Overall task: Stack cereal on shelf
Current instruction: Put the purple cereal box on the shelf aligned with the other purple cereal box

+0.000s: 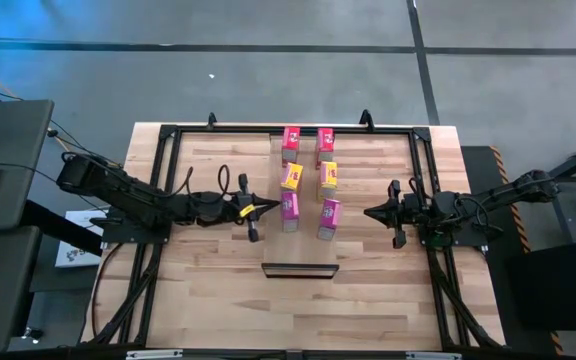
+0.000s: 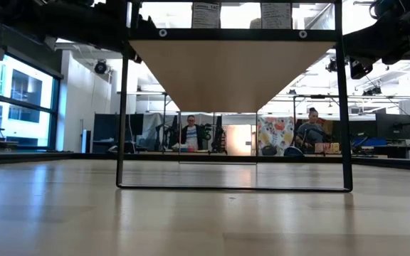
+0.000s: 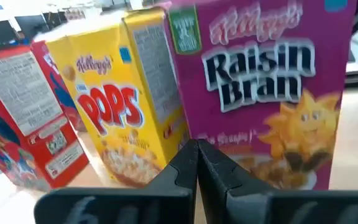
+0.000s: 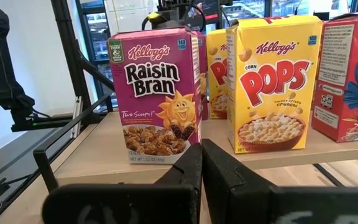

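six cereal boxes [image 1: 308, 183] in two rows on the shelf [image 1: 306, 148], left gripper [image 1: 251, 211] pressed together beside them, right gripper [image 1: 372, 213] pressed together opposite, low view shows shelf underside

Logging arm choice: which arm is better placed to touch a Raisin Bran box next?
Left, probably: the left gripper is close beside the left Raisin Bran box, which fills much of its wrist view. The right gripper stands farther from the right Raisin Bran box.
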{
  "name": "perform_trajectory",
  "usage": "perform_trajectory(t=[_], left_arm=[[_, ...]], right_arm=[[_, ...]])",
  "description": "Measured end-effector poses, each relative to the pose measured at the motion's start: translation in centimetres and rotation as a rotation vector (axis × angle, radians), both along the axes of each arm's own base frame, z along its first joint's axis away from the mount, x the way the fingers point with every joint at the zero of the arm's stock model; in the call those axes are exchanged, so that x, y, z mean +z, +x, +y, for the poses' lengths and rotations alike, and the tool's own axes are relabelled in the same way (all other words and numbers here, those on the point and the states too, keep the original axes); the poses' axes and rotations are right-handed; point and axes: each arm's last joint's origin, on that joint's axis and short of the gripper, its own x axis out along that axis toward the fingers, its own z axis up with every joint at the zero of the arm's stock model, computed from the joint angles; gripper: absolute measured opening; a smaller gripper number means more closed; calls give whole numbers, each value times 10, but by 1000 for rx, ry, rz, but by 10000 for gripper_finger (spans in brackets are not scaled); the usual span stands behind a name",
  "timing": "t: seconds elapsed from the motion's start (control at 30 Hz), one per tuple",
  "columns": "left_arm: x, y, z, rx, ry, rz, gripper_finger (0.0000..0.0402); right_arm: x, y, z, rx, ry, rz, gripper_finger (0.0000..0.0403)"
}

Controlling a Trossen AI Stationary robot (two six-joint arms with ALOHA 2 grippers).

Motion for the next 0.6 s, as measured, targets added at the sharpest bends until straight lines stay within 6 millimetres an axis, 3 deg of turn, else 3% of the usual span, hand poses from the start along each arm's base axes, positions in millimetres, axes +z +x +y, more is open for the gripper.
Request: perform_trajectory(t=[0.6], left_arm=[[-1,3,4,17,-41,-32,0]], right_arm=[[0,0,0,0,0,0,0]])
